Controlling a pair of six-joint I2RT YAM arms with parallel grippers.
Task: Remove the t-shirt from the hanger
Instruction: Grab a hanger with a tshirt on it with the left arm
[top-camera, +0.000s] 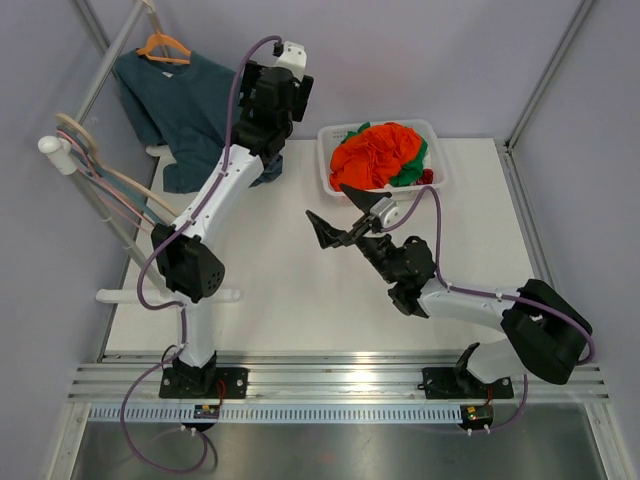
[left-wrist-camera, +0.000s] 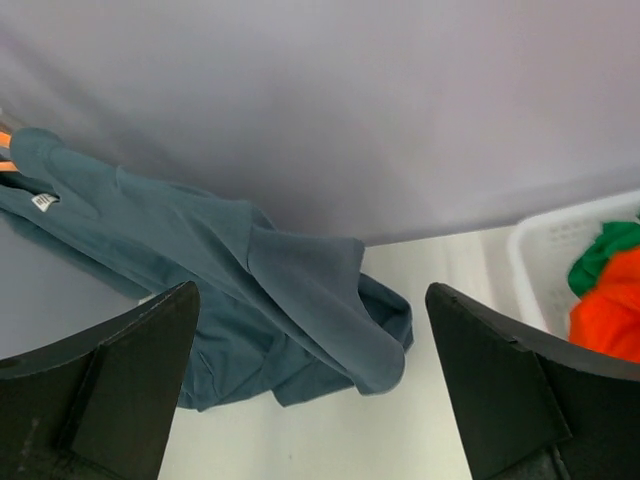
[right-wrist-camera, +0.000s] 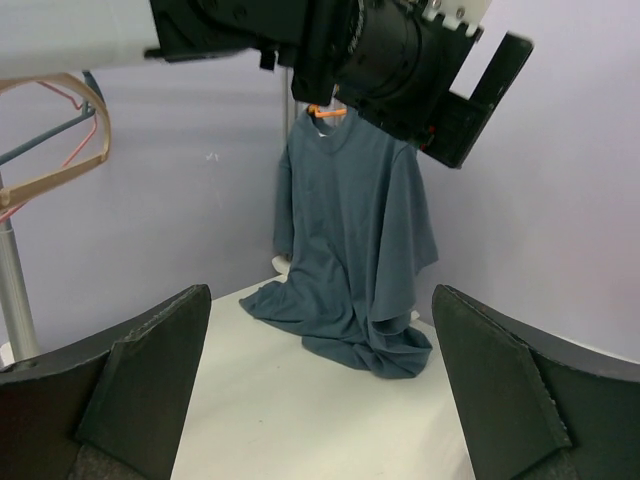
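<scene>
A teal t-shirt (top-camera: 185, 110) hangs on an orange hanger (top-camera: 163, 47) at the back left corner, its hem pooled on the table. My left gripper (left-wrist-camera: 311, 287) is raised near the back wall, just right of the shirt, open and holding nothing. Between its fingers the left wrist view shows the shirt's lower folds (left-wrist-camera: 200, 250), with a sliver of the hanger (left-wrist-camera: 5, 140) at the left edge. My right gripper (top-camera: 335, 208) hovers over mid-table, open and empty, facing the shirt (right-wrist-camera: 350, 230) from a distance. In the right wrist view the hanger's neck (right-wrist-camera: 328, 112) shows just under the left arm's wrist (right-wrist-camera: 380, 50).
A white basket (top-camera: 325, 160) with orange and green clothes stands at the back right of the table. A white rack (top-camera: 55, 148) carrying bare hangers (right-wrist-camera: 60, 130) stands along the left edge. Walls close in the back and both sides.
</scene>
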